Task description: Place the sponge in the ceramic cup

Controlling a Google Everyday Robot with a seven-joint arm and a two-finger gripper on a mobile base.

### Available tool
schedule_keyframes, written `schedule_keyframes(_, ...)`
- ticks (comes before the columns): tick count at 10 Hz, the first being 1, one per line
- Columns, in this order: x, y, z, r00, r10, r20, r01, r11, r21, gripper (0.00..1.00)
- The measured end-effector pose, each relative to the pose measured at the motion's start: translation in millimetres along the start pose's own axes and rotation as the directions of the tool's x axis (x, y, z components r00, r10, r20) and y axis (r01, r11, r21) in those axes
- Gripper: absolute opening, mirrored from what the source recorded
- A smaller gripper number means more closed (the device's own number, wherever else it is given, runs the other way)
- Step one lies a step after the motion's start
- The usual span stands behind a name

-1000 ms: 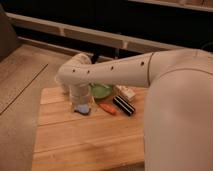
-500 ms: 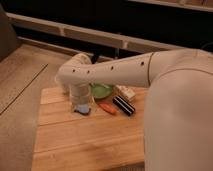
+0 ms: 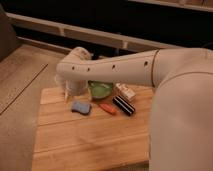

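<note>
Tool moved up a little; sponge (image 3: 80, 107) on board, just beside tool (image 3: 69, 92).

This looks to me like an indoor test kitchen or lab corner rather than a lived-in home. A pale plank-wood butcher-block worktop (image 3: 90, 135) has a speckled grey surface (image 3: 20, 75) to its left and long pale horizontal rails (image 3: 100, 37) on a dark wall behind it. A wide green bowl (image 3: 100, 90), a small light-blue rectangular sponge (image 3: 80, 107) and an orange carrot-like piece (image 3: 107, 108) lie on it, and my tool (image 3: 70, 92) hangs at its back left, just beside the bowl.
</note>
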Motion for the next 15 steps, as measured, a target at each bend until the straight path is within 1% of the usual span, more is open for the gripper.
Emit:
schedule_keyframes(1, -21.3, 14.9, -7.8, 0.992, -0.105, 0.066, 0.106, 0.994, -0.014, 0.65)
schedule_keyframes(2, -30.5, 23.5, -10.9, 0.983, -0.157, 0.094, 0.159, 0.987, -0.014, 0.65)
schedule_keyframes(3, -39.6, 29.5, -14.8, 0.971, -0.205, 0.122, 0.208, 0.978, -0.011, 0.65)
schedule_keyframes(4, -42.1, 30.9, -15.8, 0.967, -0.218, 0.129, 0.221, 0.975, -0.008, 0.65)
schedule_keyframes(6, -40.0, 29.4, -14.6, 0.968, -0.218, 0.124, 0.221, 0.975, -0.006, 0.65)
schedule_keyframes(7, -35.8, 21.8, -9.7, 0.974, -0.194, 0.117, 0.196, 0.981, -0.005, 0.65)
schedule_keyframes(8, -36.8, 7.8, -3.1, 0.979, -0.166, 0.12, 0.167, 0.986, 0.001, 0.65)
schedule_keyframes(9, -41.2, 0.1, 2.4, 0.979, -0.159, 0.127, 0.16, 0.987, 0.003, 0.65)
schedule_keyframes(10, -47.5, -0.8, 7.3, 0.976, -0.173, 0.136, 0.174, 0.985, 0.001, 0.65)
schedule_keyframes(11, -59.5, 2.6, 17.3, 0.967, -0.206, 0.151, 0.21, 0.978, -0.013, 0.65)
schedule_keyframes(12, -69.5, 8.0, 28.7, 0.959, -0.232, 0.162, 0.241, 0.97, -0.035, 0.65)
schedule_keyframes(13, -75.9, 10.9, 37.9, 0.955, -0.247, 0.167, 0.259, 0.965, -0.052, 0.65)
schedule_keyframes(14, -82.1, 13.9, 53.7, 0.951, -0.26, 0.165, 0.275, 0.958, -0.078, 0.65)
schedule_keyframes(15, -81.5, 15.9, 77.2, 0.954, -0.263, 0.142, 0.28, 0.953, -0.115, 0.65)
